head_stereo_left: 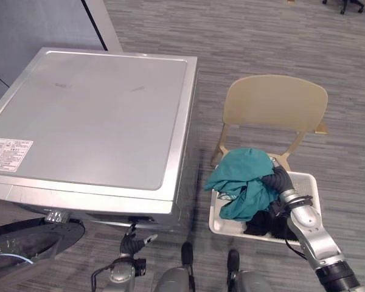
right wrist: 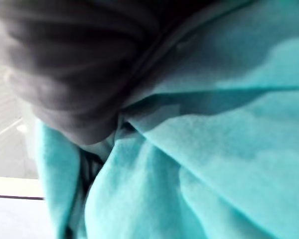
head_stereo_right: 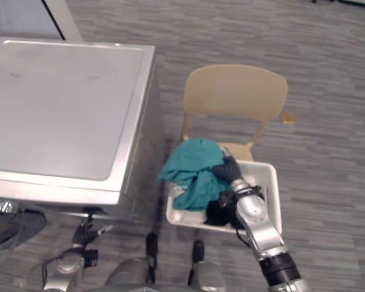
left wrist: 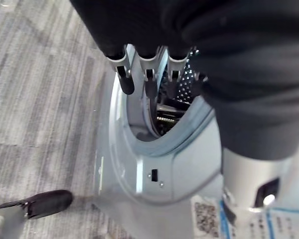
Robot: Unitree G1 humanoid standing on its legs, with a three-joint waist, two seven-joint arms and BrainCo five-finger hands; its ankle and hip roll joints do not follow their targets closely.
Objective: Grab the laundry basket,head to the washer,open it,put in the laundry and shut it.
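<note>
Teal cloth (head_stereo_left: 243, 179) heaped in white basket (head_stereo_left: 304, 182) beside washer (head_stereo_left: 91, 121); right hand (head_stereo_left: 278, 179) buried, grip unclear; left hand (left wrist: 147, 74) relaxed by door opening.

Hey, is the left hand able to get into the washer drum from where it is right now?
Probably yes. The left hand hangs with straight fingers right before the washer opening, the door swung open to the side, and nothing between them. The right hand is buried in the teal cloth in the basket.
</note>
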